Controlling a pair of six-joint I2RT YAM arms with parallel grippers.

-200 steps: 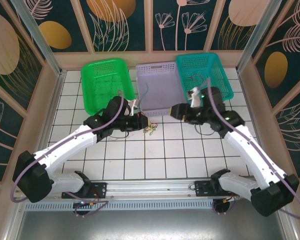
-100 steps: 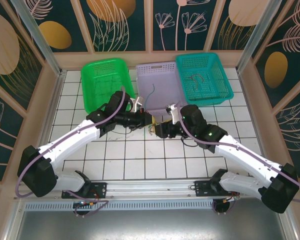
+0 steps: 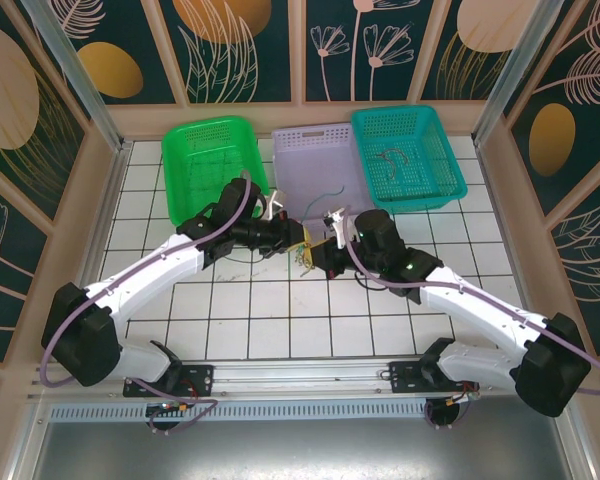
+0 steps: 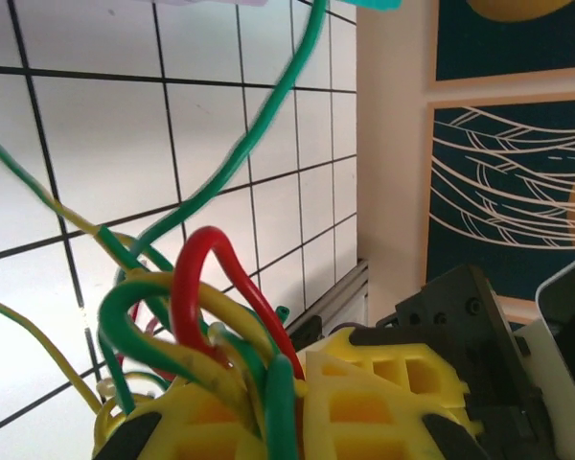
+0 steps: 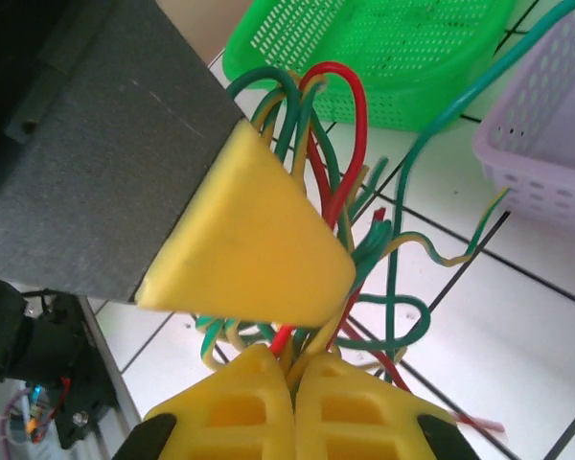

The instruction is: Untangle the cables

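Separating step. The cables (image 3: 302,256) hang knotted well above the surface (image 3: 280,312), near the lilac basket (image 3: 315,165). Your left gripper (image 4: 287,407) clamps the bundle; your right gripper (image 5: 292,402) is pinched shut, apparently on a few strands. Next, draw them apart gently.

Three views, one knot of cables (image 3: 305,258)

Your top camera looks down from above and behind the near edge of the table (image 3: 270,330), taking it all in. Both wrist cameras sit very close to the cables, facing them from opposite sides
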